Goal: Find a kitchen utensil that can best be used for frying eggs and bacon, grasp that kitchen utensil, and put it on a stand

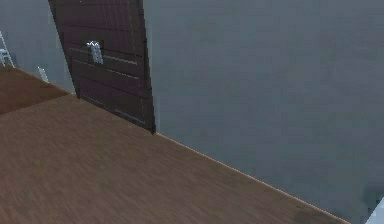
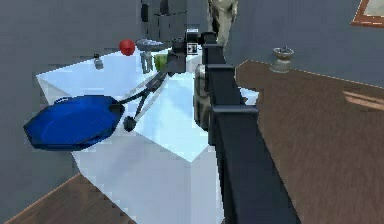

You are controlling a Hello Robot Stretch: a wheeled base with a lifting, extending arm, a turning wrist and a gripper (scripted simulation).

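- Forward view: dark door [image 1: 105, 60] far left, grey wall [image 1: 260, 80], wood floor [image 1: 90, 170]. The stand needs finding, so turn slowly.
- Arm side view: gripper [image 2: 170, 62] holds the blue pan [image 2: 75, 122] by its handle, hanging clear at the counter's [image 2: 175, 125] near-left edge; I can't tell its finger state. Swing wide of that corner.

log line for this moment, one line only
stage: pan at arm | blue pan: handle end at jaws, by white counter | held: yes | forward view: dark door, grey wall, wood floor
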